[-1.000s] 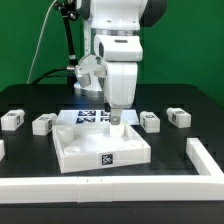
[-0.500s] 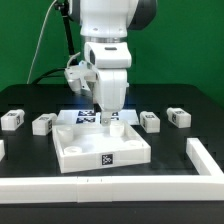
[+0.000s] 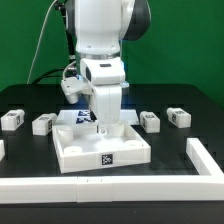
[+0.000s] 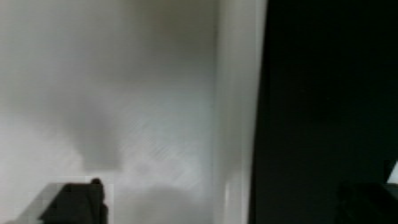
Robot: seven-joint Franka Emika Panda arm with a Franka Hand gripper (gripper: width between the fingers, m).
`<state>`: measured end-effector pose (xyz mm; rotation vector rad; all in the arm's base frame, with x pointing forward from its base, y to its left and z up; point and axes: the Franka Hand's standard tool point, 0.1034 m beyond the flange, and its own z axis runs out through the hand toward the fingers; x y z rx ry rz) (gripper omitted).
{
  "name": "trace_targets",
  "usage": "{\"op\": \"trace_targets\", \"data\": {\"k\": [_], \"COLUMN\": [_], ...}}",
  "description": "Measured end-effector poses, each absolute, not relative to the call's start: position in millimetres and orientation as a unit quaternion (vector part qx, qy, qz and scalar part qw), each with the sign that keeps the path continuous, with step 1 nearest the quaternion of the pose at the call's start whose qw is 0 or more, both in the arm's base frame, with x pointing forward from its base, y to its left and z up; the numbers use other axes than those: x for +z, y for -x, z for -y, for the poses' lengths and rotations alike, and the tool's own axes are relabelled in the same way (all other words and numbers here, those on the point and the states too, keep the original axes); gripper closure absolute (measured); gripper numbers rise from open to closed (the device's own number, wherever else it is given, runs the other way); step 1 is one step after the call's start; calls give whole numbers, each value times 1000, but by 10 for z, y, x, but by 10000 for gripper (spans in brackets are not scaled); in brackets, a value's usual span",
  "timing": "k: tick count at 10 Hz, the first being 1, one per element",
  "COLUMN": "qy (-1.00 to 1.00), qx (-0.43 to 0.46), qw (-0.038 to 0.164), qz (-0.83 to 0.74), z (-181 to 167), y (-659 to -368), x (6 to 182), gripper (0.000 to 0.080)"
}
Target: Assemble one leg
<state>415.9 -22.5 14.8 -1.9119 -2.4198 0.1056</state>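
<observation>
Four small white legs with marker tags lie on the black table in the exterior view: two at its left (image 3: 12,119) (image 3: 43,123), two at its right (image 3: 150,121) (image 3: 178,116). The large white square tray-like piece (image 3: 70,152) sits in the middle. My gripper (image 3: 103,128) points down over the tray's back part, close to its surface, far from every leg. In the wrist view the gripper (image 4: 231,203) is open and holds nothing: only the dark fingertips (image 4: 71,205) show, wide apart, over blurred white plastic next to a dark strip.
The marker board (image 3: 80,116) lies behind the tray, partly hidden by the arm. White rails run along the front edge (image 3: 100,186) and the exterior view's right side (image 3: 205,156). A black cable and stand rise behind the arm.
The arm has shifted toward the exterior view's left along the tray's back part and sits slightly lower. The legs and tray have not moved.
</observation>
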Motion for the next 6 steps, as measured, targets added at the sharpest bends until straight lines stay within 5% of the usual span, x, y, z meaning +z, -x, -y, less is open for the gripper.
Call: {"op": "trace_targets", "data": {"k": [3, 5, 6], "qy": [624, 624, 624], "qx": [36, 37, 37], "qw": [32, 33, 33], "qz": [780, 780, 780], "z": [225, 226, 226], "y": [-4130, -4124, -4124], "x": [106, 99, 98], "gripper": [150, 397, 397]}}
